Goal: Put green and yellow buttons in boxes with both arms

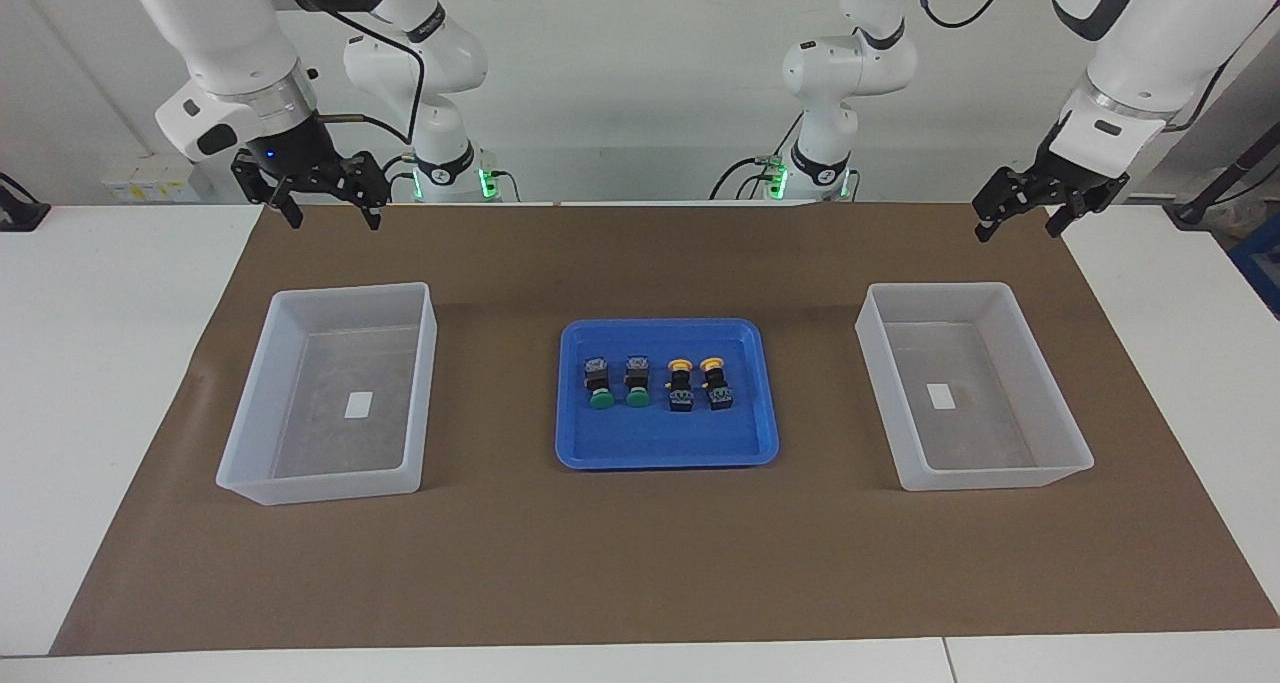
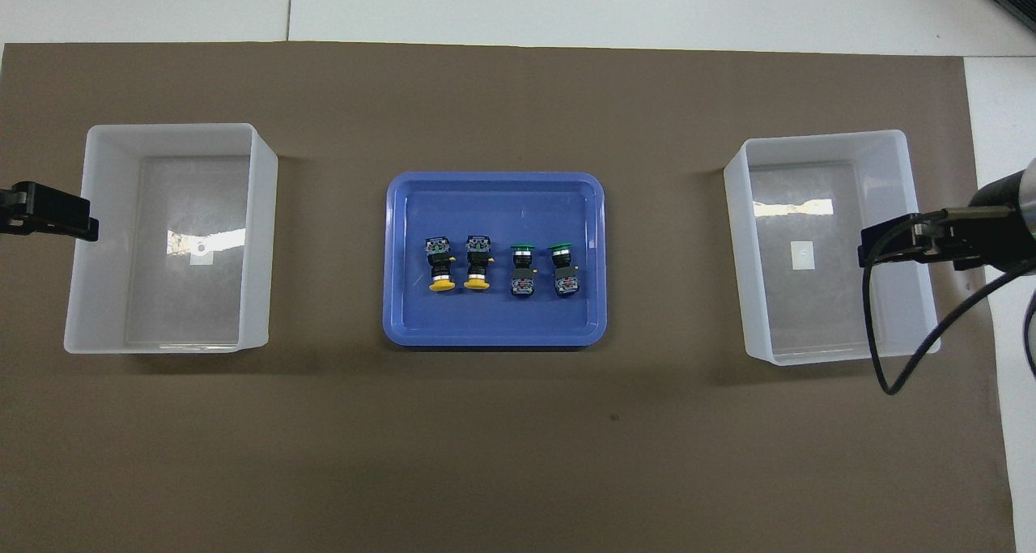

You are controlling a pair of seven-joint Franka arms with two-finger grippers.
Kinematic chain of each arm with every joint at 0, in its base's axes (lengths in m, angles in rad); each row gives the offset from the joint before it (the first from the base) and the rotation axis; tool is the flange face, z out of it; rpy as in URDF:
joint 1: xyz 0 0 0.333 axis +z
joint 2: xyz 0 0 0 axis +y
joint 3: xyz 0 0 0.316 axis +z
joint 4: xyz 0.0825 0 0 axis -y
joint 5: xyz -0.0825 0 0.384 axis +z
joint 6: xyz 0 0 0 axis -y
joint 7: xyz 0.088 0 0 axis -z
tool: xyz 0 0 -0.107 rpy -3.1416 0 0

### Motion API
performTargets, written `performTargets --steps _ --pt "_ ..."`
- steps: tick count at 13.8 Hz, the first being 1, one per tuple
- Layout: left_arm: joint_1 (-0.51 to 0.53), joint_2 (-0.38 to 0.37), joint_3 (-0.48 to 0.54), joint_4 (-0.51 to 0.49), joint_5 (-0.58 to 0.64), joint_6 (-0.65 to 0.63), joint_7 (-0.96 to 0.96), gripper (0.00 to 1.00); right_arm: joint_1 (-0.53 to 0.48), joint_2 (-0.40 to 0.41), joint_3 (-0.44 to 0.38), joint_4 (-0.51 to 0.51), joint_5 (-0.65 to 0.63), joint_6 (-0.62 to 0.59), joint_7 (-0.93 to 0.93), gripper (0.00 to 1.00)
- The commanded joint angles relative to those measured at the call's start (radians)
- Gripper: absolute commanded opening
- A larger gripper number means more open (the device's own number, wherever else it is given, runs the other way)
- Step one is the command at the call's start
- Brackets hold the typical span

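- Across the whole frame in both views: white table under a brown mat, everything else resting on that mat.
- At the upper left of the facing view: right arm, white, hanging from above; right claw spread wide and holding nothing, up in the air over the outer side of the right arm's box.
- At the upper right of the facing view: left arm, also white; left claw spread wide, likewise empty, over the outer side of the left arm's box.
- At mid-left of the facing view: whitish box, toward the right arm's end of the table, with only a small white label on the floor.
- At mid-right of the facing view: second box, toward the left arm's end, with its own label and nothing more inside.
- In the centre, between the two boxes and well apart from each: shallow blue tray.
- In the tray, lying in one row: two green buttons toward the right arm's end, caps pointing away from the robots; two yellow buttons toward the left arm's end, caps pointing toward the robots.
- At the side edges of the overhead view: the tip of the left claw and the whole right claw with its wrist and cable, over the outer walls of the boxes.
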Motion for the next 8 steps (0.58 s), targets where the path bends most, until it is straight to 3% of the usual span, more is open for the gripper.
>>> performTargets --steps 1,8 --pt "0.014 -0.012 -0.006 -0.003 -0.011 -0.009 0.003 1.00 -0.005 -0.007 -0.001 -0.005 0.018 0.005 -0.012 1.00" --pt "-0.032 -0.009 -0.017 -0.009 -0.016 0.002 0.002 1.00 -0.002 -0.007 0.001 -0.007 0.014 0.005 -0.016 1.00"
